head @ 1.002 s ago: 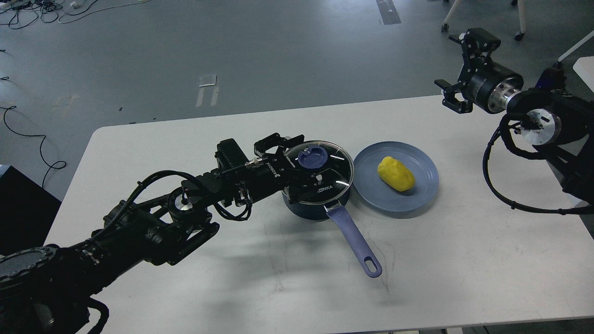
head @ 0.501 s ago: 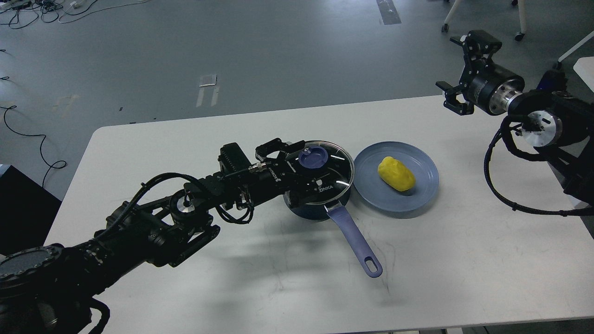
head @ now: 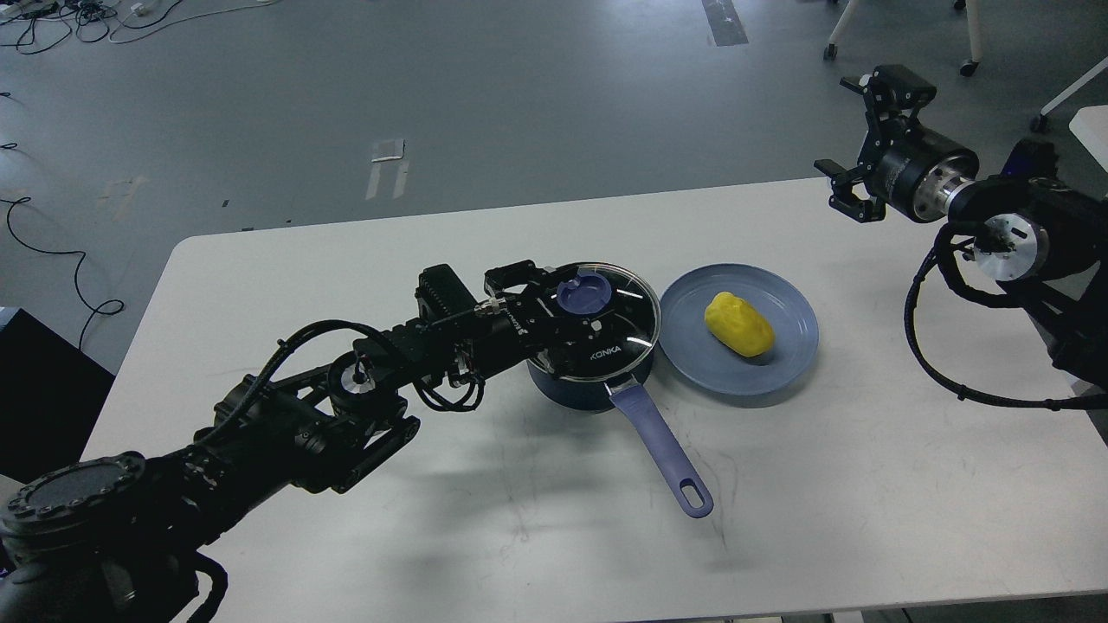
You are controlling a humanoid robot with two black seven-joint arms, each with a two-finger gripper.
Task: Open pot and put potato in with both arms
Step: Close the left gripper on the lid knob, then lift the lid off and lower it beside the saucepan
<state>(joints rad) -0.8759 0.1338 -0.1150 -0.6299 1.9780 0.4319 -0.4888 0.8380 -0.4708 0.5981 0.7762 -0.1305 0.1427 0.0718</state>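
Note:
A dark blue pot (head: 589, 389) with a long blue handle (head: 662, 450) stands mid-table. Its glass lid (head: 619, 333) with a blue knob (head: 582, 294) is on it. My left gripper (head: 554, 305) reaches over the lid from the left. Its fingers (head: 518, 275) stand on either side of the knob with gaps still showing. A yellow potato (head: 738, 324) lies on a blue plate (head: 792, 346) just right of the pot. My right gripper (head: 857, 143) is open and empty, raised above the table's far right edge.
The white table (head: 346, 260) ends close behind the plate and pot. Grey floor with cables lies beyond. A chair base and a white table corner (head: 1091, 121) stand at the far right.
My left gripper has slid a little right and down over the lid, closer around the knob. My right gripper has drifted slightly right. Pot, lid and potato have not moved.

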